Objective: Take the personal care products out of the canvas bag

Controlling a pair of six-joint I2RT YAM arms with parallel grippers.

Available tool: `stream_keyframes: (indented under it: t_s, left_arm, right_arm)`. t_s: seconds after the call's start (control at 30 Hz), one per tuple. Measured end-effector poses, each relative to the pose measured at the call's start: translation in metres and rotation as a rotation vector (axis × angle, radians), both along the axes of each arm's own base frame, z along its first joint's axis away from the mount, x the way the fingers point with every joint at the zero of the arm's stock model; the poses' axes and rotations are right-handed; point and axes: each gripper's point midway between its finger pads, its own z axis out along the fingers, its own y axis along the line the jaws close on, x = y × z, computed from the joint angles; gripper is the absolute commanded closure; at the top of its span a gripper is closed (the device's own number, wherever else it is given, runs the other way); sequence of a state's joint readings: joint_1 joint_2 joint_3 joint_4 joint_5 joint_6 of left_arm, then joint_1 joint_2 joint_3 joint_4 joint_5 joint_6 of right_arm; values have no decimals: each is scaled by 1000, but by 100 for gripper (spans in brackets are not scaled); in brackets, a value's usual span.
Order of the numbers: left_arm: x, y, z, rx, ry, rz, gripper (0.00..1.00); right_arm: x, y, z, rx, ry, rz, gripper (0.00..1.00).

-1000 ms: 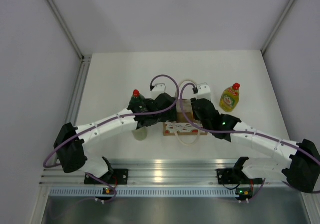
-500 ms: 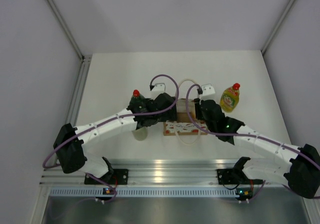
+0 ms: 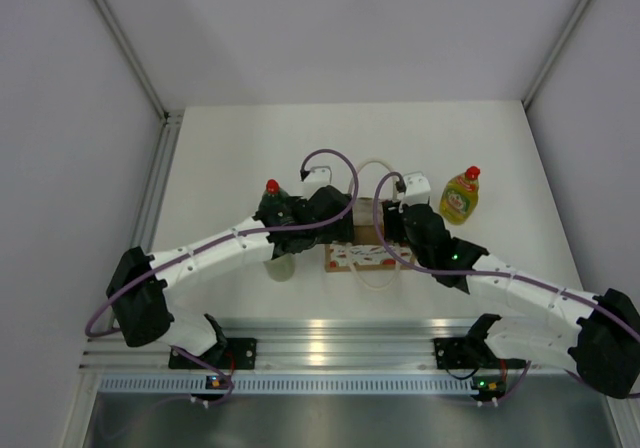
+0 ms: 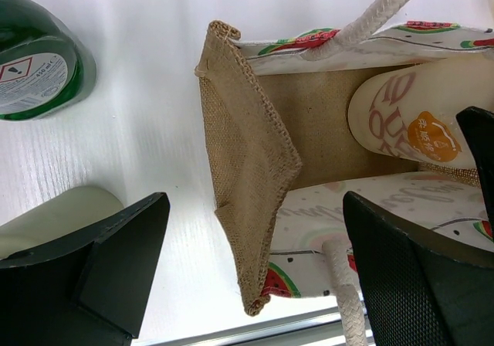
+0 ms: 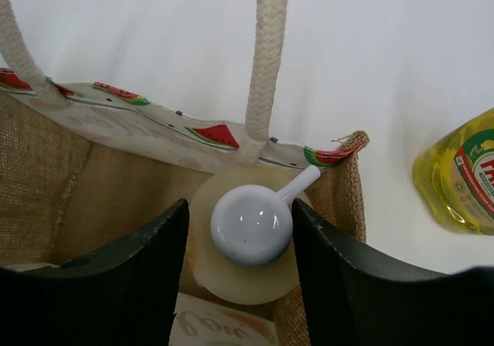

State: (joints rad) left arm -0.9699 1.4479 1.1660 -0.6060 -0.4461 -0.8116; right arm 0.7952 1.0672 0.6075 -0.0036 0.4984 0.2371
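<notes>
The canvas bag point(image 3: 352, 256) stands between my two arms. In the right wrist view the cream bottle's white nozzle point(image 5: 252, 224) stands inside the bag point(image 5: 54, 199) at its right end. My right gripper point(image 5: 239, 284) is open, one finger on each side of the nozzle, with a gap on the left. My left gripper point(image 4: 258, 284) is open around the bag's burlap end wall point(image 4: 247, 153), and the cream bottle point(image 4: 421, 122) shows inside. The dark green bottle point(image 3: 271, 204), the pale bottle point(image 3: 281, 267) and the yellow bottle point(image 3: 458, 196) stand on the table outside the bag.
The green bottle point(image 4: 38, 60) and the pale bottle point(image 4: 54, 215) are close to my left gripper's left finger. The yellow bottle point(image 5: 459, 176) is right of the bag. A rope handle point(image 5: 266, 60) crosses above the nozzle. The metal rail point(image 3: 330, 333) runs along the near edge.
My right wrist has shifted a little over the bag's right end. The left arm, the bag and the three bottles outside have not moved.
</notes>
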Motion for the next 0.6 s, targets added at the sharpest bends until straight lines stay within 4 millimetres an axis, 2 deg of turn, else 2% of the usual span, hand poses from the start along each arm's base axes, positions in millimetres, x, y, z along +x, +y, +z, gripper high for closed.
stream_keyframes:
  t_s: [0.07,0.17,0.33,0.37,0.43,0.47,0.53,0.6]
  left_arm:
    - [0,0,0,0,-1,-1,2]
    - [0,1,4,-7,-8,-1,2]
    - [0,2,9,-16,-21,3,2]
    - [0,2,10,-16,-22,3,2]
    - [0,2,10,-14,-22,1,2]
    - [0,2,10,-14,-23,0,2]
    - [0,3,10,-12,-23,-2,2]
    - [0,3,10,-11,-24,-3,2]
  right_arm:
    - [0,1,1,4,-1,3,48]
    - [0,1,0,-1,-3,5,56]
    - [4,1,-2,-22,-7,5,59]
    - [5,0,-4,-28,-7,1,64]
    - [8,0,-4,-25,-12,-5,69]
    - [9,0,-4,-24,-14,-7,82]
    - [11,1,-4,-24,-19,-6,98]
    - [11,2,-4,-20,-23,0,100]
